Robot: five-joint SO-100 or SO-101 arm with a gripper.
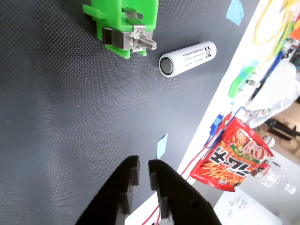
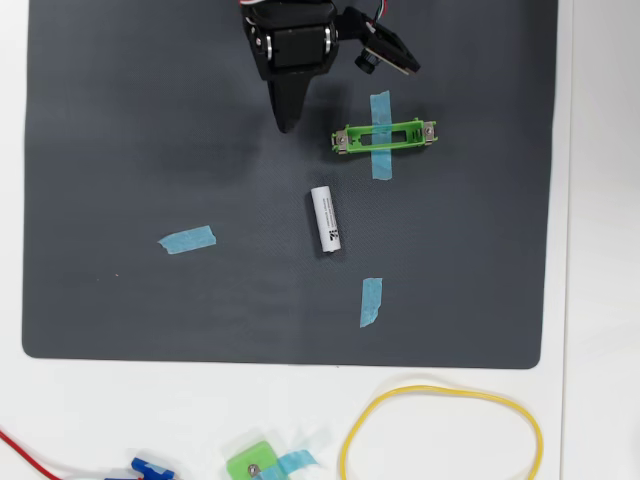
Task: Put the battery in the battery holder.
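The white battery (image 2: 326, 219) lies flat on the dark mat (image 2: 120, 150), apart from everything; in the wrist view the battery (image 1: 187, 58) shows its dark end cap. The green battery holder (image 2: 385, 137) is taped to the mat up and to the right of it; in the wrist view only one end of the holder (image 1: 124, 23), with its metal contact and screw, shows. My black gripper (image 2: 285, 125) hangs above the mat, left of the holder and beyond the battery. In the wrist view the gripper (image 1: 144, 164) is shut, with only a thin slit between its fingers and nothing in them.
Blue tape strips (image 2: 187, 239) (image 2: 371, 301) stick to the mat. On the white table below the mat lie a yellow cable loop (image 2: 440, 430), a small green piece (image 2: 255, 465) and a red wire (image 2: 20, 445). A red snack bag (image 1: 232, 157) lies off the mat.
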